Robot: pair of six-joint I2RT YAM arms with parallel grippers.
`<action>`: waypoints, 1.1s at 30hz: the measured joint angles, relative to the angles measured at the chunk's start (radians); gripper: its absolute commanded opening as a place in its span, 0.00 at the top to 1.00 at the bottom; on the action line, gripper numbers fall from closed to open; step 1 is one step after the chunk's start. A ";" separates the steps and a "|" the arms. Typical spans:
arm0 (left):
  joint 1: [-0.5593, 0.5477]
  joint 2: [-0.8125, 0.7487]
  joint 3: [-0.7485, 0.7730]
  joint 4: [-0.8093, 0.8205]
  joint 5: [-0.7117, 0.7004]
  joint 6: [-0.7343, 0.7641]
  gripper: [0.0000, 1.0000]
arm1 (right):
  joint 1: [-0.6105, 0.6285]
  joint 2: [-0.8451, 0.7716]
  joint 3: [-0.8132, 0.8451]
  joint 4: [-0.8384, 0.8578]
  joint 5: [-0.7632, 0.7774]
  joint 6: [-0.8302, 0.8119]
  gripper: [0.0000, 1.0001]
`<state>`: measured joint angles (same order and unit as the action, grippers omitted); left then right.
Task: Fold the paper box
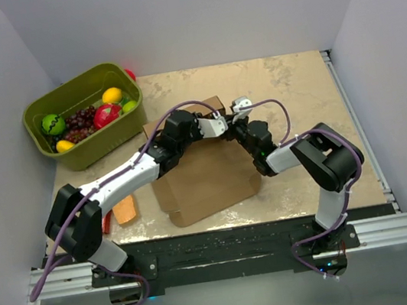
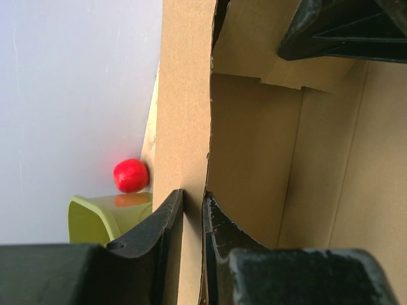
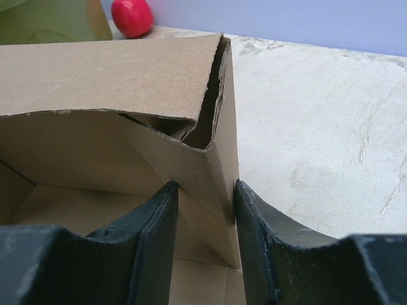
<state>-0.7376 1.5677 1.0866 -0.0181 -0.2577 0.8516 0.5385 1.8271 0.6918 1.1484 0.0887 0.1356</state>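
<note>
The left gripper (image 2: 193, 198) is clamped on an upright wall of the box (image 1: 203, 176), one finger on the outer face and one inside, with the wall's edge rising from between its tips. The right gripper (image 3: 205, 190) straddles a folded corner wall of the same box, one finger inside and one outside. Cardboard fills the gap, but I cannot tell whether it is pinched. The box lies on the table (image 3: 318, 127) beneath and between both grippers, its far walls raised. Beyond the left gripper's outer finger sit a green bin (image 2: 95, 216) and a red ball (image 2: 130, 175).
</note>
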 measured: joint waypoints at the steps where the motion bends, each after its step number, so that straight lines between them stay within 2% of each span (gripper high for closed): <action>1: 0.000 0.000 0.002 -0.002 0.004 -0.004 0.91 | 0.000 0.000 0.000 0.000 0.006 0.003 0.98; 5: 0.001 0.000 0.010 -0.007 0.026 -0.024 0.86 | 0.000 0.000 0.000 0.000 0.036 0.012 1.00; 6: 0.002 0.000 0.012 -0.008 0.031 -0.030 0.76 | 0.000 0.000 0.000 0.000 0.045 0.014 1.00; 8: 0.003 0.000 0.019 -0.014 0.051 -0.047 0.65 | 0.002 0.000 0.000 0.000 0.060 0.021 1.00; 9: 0.004 0.000 0.022 -0.019 0.062 -0.053 0.50 | 0.003 0.000 0.000 0.000 0.065 0.022 1.00; 12: 0.005 0.000 0.023 -0.050 0.130 -0.094 0.31 | 0.002 -0.004 0.000 -0.006 0.075 0.026 1.00; 15: 0.012 -0.008 0.023 -0.068 0.185 -0.130 0.19 | 0.000 -0.031 -0.002 -0.048 0.059 0.026 1.00; 20: 0.045 -0.066 0.022 -0.084 0.259 -0.193 0.10 | -0.003 -0.166 -0.020 -0.199 0.019 0.027 1.00; 22: 0.054 -0.104 0.021 -0.085 0.278 -0.214 0.09 | -0.003 -0.236 -0.025 -0.261 0.013 0.026 1.00; 26: 0.060 -0.211 0.014 -0.088 0.320 -0.241 0.00 | -0.003 -0.360 -0.014 -0.433 0.005 0.017 1.00; 33: 0.060 -0.377 -0.079 -0.086 0.374 -0.246 0.00 | -0.003 -0.396 0.082 -0.761 -0.003 0.003 1.00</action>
<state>-0.6773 1.1908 1.0080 -0.1040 0.1165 0.6060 0.5354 1.4307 0.7742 0.3878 0.0853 0.1390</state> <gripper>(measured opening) 0.994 0.222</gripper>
